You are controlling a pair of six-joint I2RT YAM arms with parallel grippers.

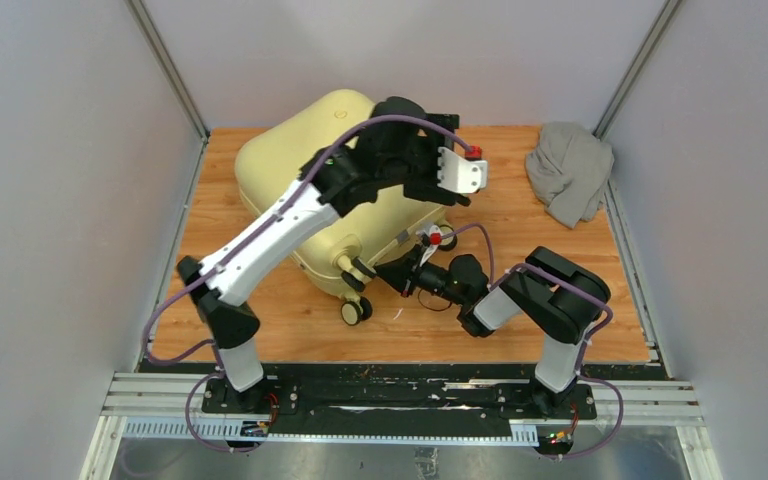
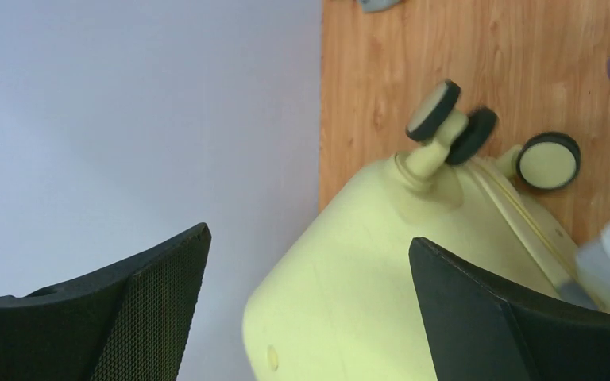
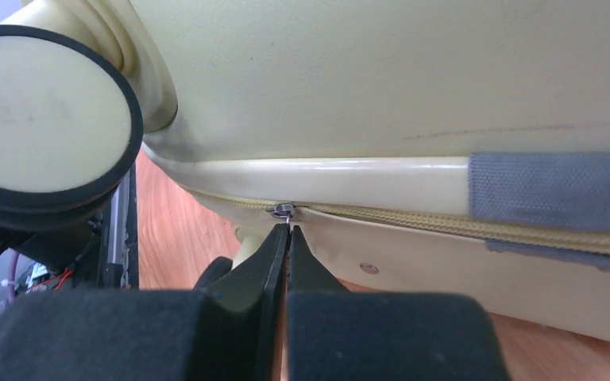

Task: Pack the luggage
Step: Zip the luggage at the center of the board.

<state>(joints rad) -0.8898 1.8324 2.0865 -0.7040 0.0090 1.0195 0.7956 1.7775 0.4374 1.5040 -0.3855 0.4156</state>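
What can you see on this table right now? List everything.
suitcase: one, pale yellow, middle-left of the table
wheels: at least two, cream and black, suitcase's near end
zipper: one, tan, along the suitcase seam
cloth: one, grey, crumpled, far right corner
table: one, wooden, under everything
left hand: one, black, open, above the suitcase
right hand: one, black, shut, tips at the zipper pull
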